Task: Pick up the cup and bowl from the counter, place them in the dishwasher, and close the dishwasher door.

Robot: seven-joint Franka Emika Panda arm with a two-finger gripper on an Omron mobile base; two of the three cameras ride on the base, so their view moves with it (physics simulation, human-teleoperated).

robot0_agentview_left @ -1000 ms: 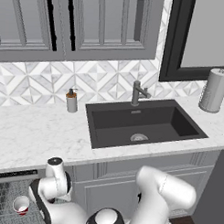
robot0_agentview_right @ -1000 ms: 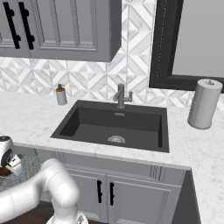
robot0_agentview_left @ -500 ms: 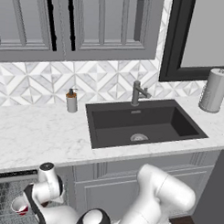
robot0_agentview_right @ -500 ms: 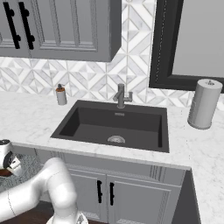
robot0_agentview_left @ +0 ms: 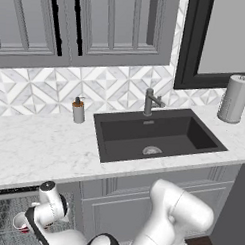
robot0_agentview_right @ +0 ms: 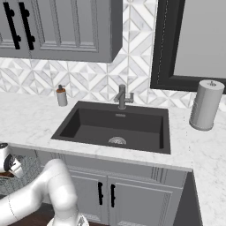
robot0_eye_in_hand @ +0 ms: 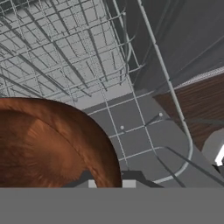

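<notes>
Bowl (robot0_eye_in_hand: 48, 144) in hand over dishwasher rack (robot0_eye_in_hand: 87, 57), cup (robot0_agentview_left: 20, 222) beside.

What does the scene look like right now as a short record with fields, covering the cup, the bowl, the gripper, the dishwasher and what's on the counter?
cup: red, standing in the dishwasher rack
bowl: brown, held over the wire rack
gripper: shut on the bowl's rim, low at the dishwasher
dishwasher: open, rack showing
counter: soap dispenser, paper towel roll, sink with faucet
</notes>
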